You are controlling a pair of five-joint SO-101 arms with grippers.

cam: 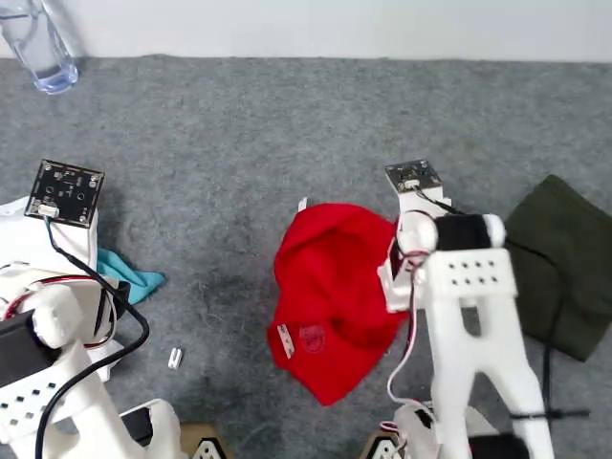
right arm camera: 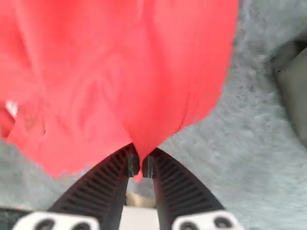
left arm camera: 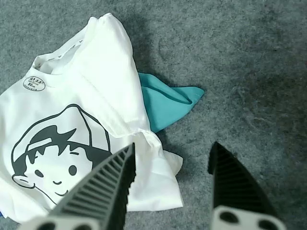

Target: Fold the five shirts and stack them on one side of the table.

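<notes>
Five shirts lie on the desk. The right jaws are pressed together on an edge fold of the red shirt, with the rest crumpled ahead of them. The dark green shirt lies off to their side, apart. The left jaws hang spread over the white shirt, and a teal shirt pokes out from beneath it just ahead. The pinch sits at the very tips, so a pull could slip the cloth free. A clear bottle stands well beyond the left jaws; its contents cannot be told.
</notes>
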